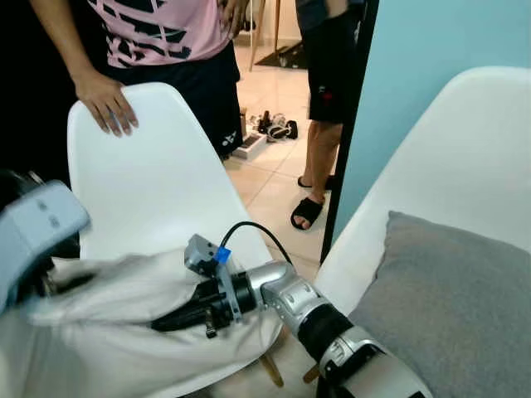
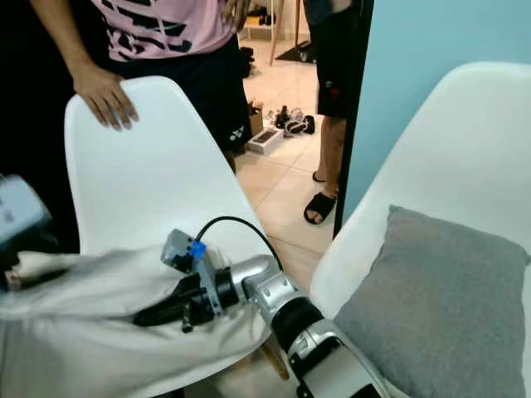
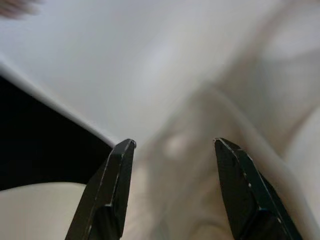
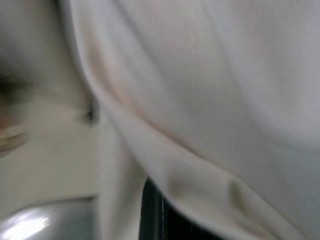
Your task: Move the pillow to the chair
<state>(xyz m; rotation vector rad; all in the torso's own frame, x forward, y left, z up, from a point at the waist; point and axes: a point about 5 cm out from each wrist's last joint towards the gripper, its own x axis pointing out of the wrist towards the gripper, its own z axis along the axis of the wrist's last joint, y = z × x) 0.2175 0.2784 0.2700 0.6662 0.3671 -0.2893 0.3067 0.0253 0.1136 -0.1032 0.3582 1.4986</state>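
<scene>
Resting on the seat of the left chair (image 1: 158, 178), the white pillow (image 1: 108, 332) sags in loose folds, so it is judged light, soft and easily deformed. The right gripper (image 1: 170, 319) lies across its near right part with cloth draped over the fingers; how far they stand apart cannot be told. The left gripper (image 3: 172, 150) is spread wide, fingers either side of a fold, holding nothing. A pinch on a bunched fold or corner should hold best (flat cloth would slip). A person's hand (image 1: 106, 101) steadies the chair back.
</scene>
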